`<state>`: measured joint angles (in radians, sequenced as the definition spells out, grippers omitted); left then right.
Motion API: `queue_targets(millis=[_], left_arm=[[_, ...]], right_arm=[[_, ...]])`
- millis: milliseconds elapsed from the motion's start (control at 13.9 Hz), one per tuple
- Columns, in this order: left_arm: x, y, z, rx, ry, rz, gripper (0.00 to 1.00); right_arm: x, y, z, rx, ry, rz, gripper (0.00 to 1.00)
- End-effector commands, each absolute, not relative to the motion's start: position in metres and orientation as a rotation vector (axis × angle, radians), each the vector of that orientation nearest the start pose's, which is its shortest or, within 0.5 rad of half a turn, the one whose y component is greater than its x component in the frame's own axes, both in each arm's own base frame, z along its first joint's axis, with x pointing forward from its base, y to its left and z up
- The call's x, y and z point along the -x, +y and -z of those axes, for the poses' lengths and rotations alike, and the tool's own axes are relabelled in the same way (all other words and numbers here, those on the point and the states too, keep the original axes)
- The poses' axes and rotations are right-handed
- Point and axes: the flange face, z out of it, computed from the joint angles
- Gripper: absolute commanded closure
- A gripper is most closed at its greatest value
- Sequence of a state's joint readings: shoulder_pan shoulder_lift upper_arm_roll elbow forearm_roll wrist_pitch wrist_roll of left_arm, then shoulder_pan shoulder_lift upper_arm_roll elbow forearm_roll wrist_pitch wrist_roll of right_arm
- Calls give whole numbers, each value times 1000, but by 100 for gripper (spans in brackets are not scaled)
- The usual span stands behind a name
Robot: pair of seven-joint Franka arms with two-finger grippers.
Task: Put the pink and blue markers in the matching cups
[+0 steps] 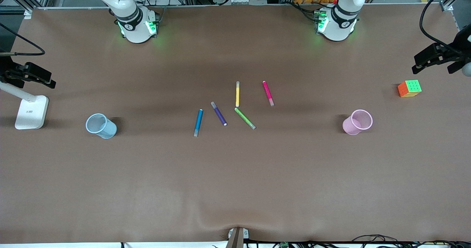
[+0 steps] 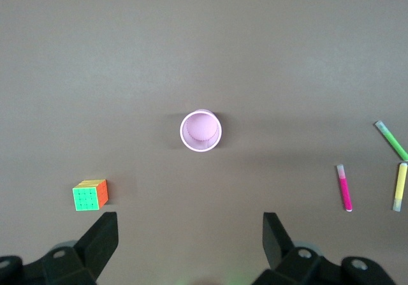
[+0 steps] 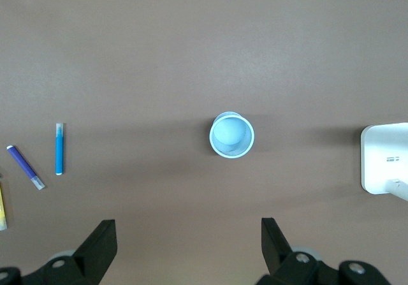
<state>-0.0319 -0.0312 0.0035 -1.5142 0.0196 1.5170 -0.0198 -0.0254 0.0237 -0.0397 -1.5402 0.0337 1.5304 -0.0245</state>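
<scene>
Nearest the camera, blue marker lies among the pens; pink marker is farthest. Blue cup and pink cup are set well apart from the blue marker, toward opposite table ends, probably one per arm. Left gripper hangs over the pink cup and right gripper over the blue cup, jaws spread wide, nothing held.

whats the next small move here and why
Probably bring the open right gripper from above the blue cup to over the blue marker: all markers lie untouched mid-table and both cups stand empty. The open left gripper, above the pink cup, could likewise go for the pink marker.
</scene>
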Motion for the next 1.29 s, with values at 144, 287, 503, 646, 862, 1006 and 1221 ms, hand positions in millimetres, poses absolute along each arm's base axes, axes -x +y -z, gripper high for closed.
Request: queue_targets(millis=[144,287,503,646,862,1006,1221], left_arm=[[-544,-1,-668,3154,-22,43,0],[-546,-5,-656,3153,-27,-24,0],[-550,-17,-630,3148,-6,-140,0],[-566,-29,-597,3165,-26,-231,0],[-587,-41,-557,3204,-64,-313,0],[-593,-55,-543,3262,-105,-353,0],[-587,-107,-516,3205,-245,-368,0]], right_arm=[[-555,-31,-622,3108,61,-48,0],[-555,-32,-621,3108,63,-50,0],[-556,-32,-618,3107,64,-57,0],[-558,-31,-607,3107,62,-65,0],[-562,-32,-587,3104,74,-93,0],[-581,-43,-558,3098,109,-135,0],[-610,-21,-524,3102,56,-136,0]])
